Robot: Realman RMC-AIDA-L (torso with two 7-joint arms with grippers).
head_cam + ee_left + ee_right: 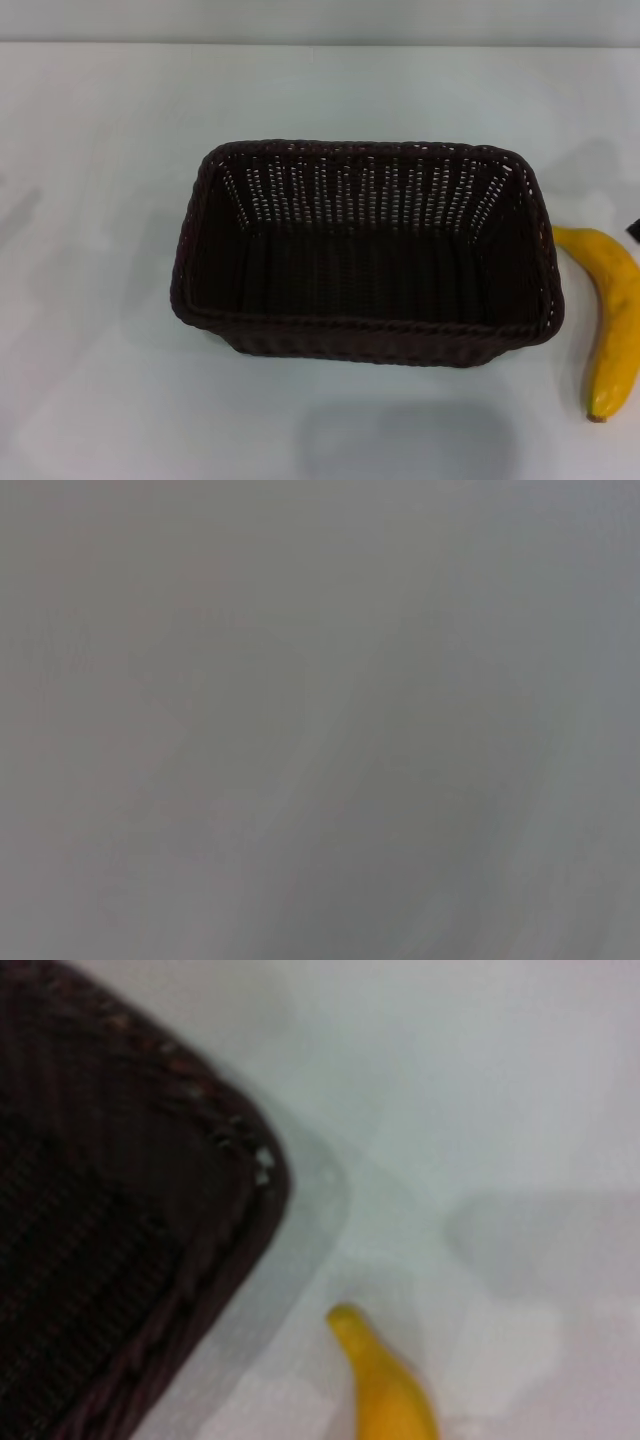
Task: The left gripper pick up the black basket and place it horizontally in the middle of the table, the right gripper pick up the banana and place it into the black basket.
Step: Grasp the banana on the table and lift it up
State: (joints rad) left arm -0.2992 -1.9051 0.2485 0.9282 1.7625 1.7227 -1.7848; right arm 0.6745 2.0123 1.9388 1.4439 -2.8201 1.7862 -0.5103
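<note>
The black basket stands upright and lies crosswise in the middle of the white table, and nothing is inside it. The yellow banana lies on the table just right of the basket, apart from it. A small dark piece at the right edge, above the banana's far end, seems to be my right gripper. The right wrist view shows a basket corner and one banana end close below the camera. My left gripper is out of view; its wrist view shows only plain grey.
The bare white tabletop surrounds the basket on the left, front and back. The table's far edge runs along the top of the head view.
</note>
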